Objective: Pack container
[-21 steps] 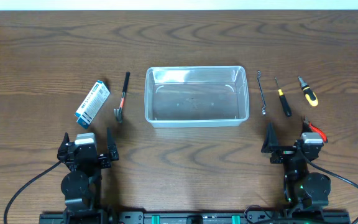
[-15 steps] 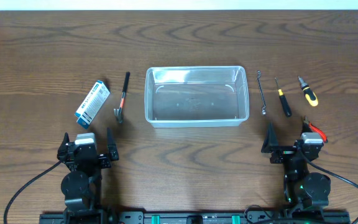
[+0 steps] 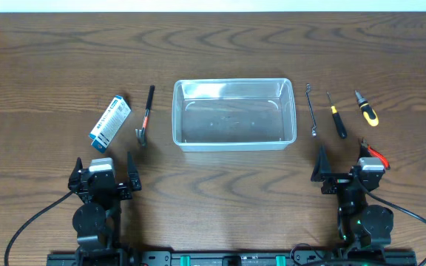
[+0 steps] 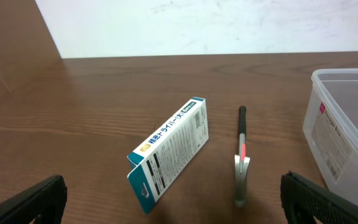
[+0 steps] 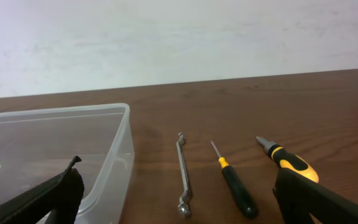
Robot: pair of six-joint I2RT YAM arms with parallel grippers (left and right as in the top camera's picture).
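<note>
**Pack container: bin's empty, both tools wide open**

The clear container point(image 3: 234, 118) sits mid-frame on the bench point(image 3: 50, 59) with nothing in it. The left tool point(image 3: 103, 166) at lower left and the right tool point(image 3: 342, 166) at lower right are both spread wide, holding nothing and well short of every item. I'd call this the very start, first pick not begun.

Left of the bin are a white-and-blue box point(image 3: 110, 123) and a small hammer point(image 3: 146, 116). Right of it are a thin wrench point(image 3: 311, 110), a black-handled screwdriver point(image 3: 336, 115) and a yellow-and-black screwdriver point(image 3: 366, 108).

The next move is probably a reach forward. The hammer looks easiest for the left side, with the jaws set across its handle.
</note>
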